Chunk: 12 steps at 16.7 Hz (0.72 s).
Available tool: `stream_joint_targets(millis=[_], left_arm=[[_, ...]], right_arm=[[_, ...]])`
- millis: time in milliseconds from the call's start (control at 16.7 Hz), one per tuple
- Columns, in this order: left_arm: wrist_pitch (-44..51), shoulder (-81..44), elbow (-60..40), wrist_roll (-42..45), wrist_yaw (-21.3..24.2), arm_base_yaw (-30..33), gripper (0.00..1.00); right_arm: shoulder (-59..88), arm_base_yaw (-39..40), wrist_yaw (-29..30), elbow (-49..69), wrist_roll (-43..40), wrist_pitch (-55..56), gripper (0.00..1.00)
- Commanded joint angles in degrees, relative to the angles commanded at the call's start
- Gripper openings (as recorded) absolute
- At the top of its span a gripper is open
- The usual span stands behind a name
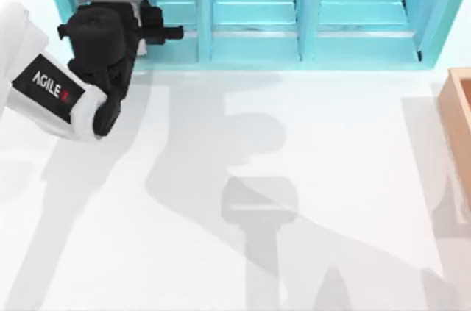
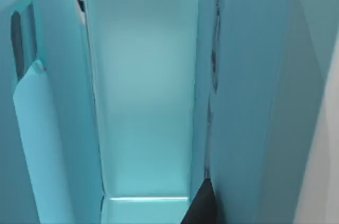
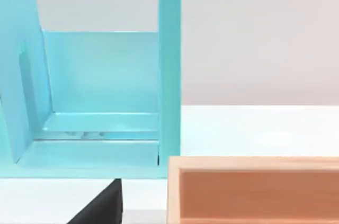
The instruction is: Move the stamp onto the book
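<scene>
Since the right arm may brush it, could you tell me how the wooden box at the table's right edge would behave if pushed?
The wooden box looks rigid, with thick raised walls, so it should not flex. It sits low and flat on the table, so it would likely slide rather than tip.

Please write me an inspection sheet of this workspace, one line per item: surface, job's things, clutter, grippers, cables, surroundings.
Surface: white table, crossed by grey shadows.
Job's things: stamp and book, nothing seen.
Clutter: light-wood box at the table's right edge.
Grippers: left gripper at the far left, against the turquoise shelf unit, pointing into it; its wrist view looks into one compartment. Right gripper: a dark part at the edge of its wrist view, near the box and shelf.
Cables: nothing seen.
Surroundings: pale plain wall behind the shelf.
</scene>
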<state>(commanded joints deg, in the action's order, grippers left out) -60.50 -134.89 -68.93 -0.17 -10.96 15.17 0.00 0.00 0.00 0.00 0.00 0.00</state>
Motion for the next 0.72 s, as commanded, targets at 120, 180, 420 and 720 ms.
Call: stream_joint_targets(millis=[120,180,420,720], left_arm=[[0.00,0.00,0.00,0.00,0.00,0.00,0.02],[0.00,0.00,0.00,0.00,0.00,0.00,0.00],[0.00,0.00,0.00,0.00,0.00,0.00,0.00],[0.07,0.20,0.08,0.04,0.00,0.31,0.00]], right_arm=[[0.00,0.00,0.00,0.00,0.00,0.00,1.00],[0.00,0.00,0.00,0.00,0.00,0.00,1.00],[0.00,0.00,0.00,0.00,0.00,0.00,1.00],[0.00,0.00,0.00,0.00,0.00,0.00,1.00]])
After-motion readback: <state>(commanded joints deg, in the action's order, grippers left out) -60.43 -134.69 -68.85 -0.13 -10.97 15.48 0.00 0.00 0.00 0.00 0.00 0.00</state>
